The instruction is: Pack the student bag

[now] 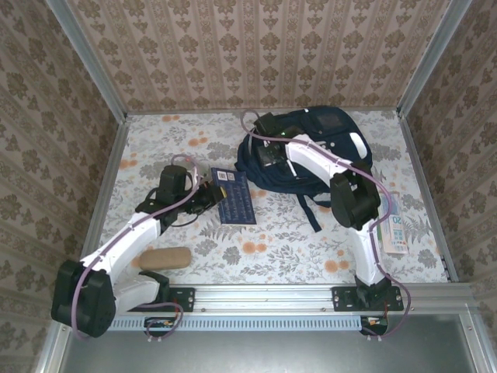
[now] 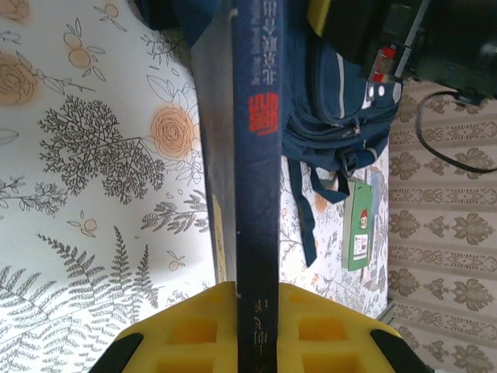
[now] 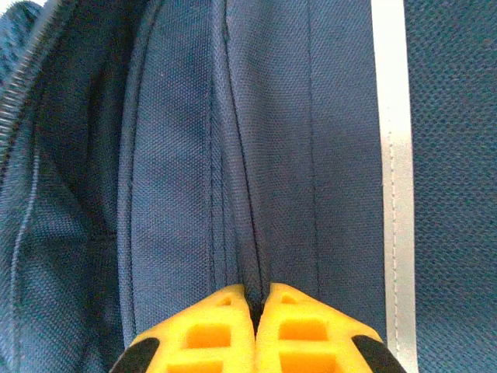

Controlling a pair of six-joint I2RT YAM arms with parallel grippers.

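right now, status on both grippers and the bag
Left gripper shut on blue book. Right gripper shut on student bag fabric. Tan pouch lies clear of both.

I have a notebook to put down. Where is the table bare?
Bare table along the near middle, between the tan pouch and the small carton; also the far left corner. Crowded far right around the backpack and right gripper; the left gripper holds a book mid-left.
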